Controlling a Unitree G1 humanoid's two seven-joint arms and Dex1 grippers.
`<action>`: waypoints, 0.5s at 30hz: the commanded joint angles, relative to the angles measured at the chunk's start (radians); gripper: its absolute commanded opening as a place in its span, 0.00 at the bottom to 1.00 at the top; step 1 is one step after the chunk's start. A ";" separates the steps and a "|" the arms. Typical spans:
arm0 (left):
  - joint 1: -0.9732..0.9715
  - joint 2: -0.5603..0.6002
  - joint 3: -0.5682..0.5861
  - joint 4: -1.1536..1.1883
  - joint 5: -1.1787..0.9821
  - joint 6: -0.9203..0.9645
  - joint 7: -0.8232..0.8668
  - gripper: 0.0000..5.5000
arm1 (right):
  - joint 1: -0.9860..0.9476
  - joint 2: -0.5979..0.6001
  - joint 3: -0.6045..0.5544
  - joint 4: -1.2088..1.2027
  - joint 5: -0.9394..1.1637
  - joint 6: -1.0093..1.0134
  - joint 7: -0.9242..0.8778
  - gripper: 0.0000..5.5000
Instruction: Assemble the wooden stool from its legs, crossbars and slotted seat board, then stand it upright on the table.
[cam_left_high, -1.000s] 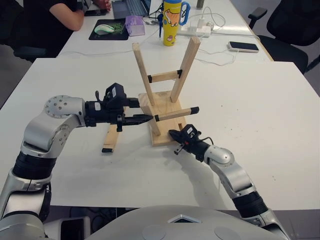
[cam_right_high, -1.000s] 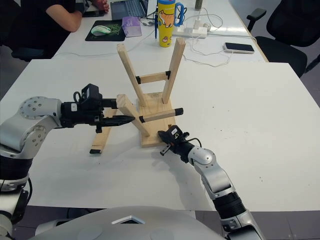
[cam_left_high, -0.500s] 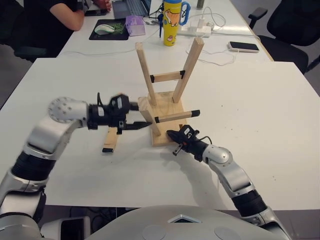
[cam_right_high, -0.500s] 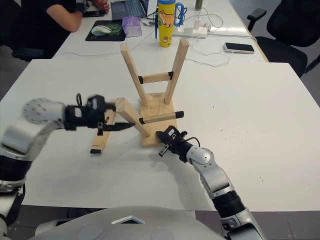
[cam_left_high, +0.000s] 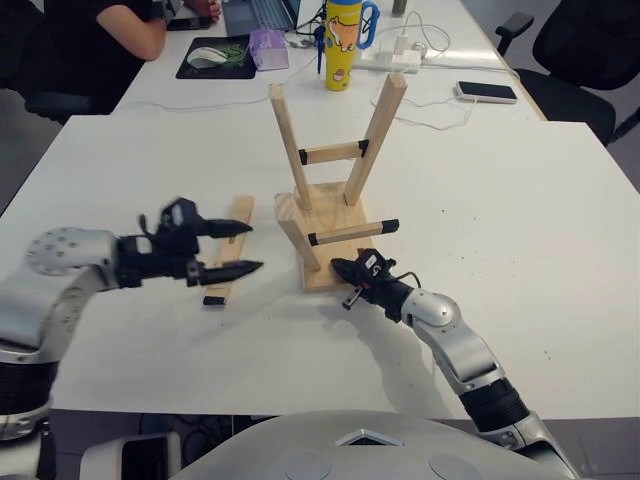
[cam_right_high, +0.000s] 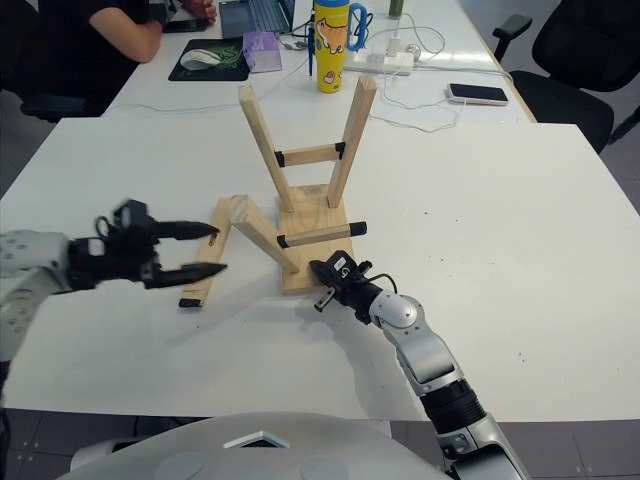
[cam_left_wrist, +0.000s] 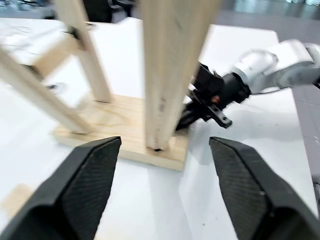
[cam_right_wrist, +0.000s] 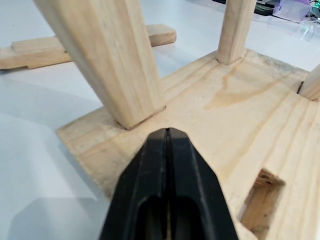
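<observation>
The stool is seen upside down near the middle of the white table (cam_left_high: 520, 220), part built; the slotted seat board (cam_left_high: 328, 208) is laid flat on the tabletop. Two legs (cam_left_high: 375, 135) are stood up from its far side, leaning a little towards each other at the base and spread at the top; they are joined by a crossbar (cam_left_high: 332, 153) with black ends. A third leg (cam_left_high: 298, 238) is planted at the board's near left corner and is tilted towards the robot's left; a second crossbar (cam_left_high: 352, 232) is carried on it, its free black end hanging out past the board's right edge, joined to nothing. A fourth leg (cam_left_high: 241, 210) is left lying flat on the table, just left of the board.

The left gripper (cam_left_high: 255, 246) is held above that loose leg, its jaws spread wide and nothing between them; in the left wrist view the dark pads (cam_left_wrist: 90, 185) are shown well apart, with the tilted leg beyond them. The right gripper (cam_left_high: 340, 268) is set low at the board's near edge, jaws pressed together with nothing held; whether the tip touches the wood cannot be told. An unfilled slot (cam_right_wrist: 262, 192) is shown in the board, just beside that tip.
</observation>
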 joint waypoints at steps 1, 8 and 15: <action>-0.363 -0.107 0.149 -0.009 -0.454 0.081 0.304 0.45 | 0.058 -0.021 0.014 0.099 -0.046 0.068 -0.009 0.00; -0.577 -0.397 -0.054 -0.186 -0.718 -0.004 0.676 0.24 | 0.037 -0.012 0.028 0.141 -0.053 0.054 0.000 0.00; -0.599 -0.466 -0.107 -0.221 -0.756 -0.023 0.803 0.03 | 0.026 -0.002 0.035 0.174 -0.059 0.035 -0.001 0.00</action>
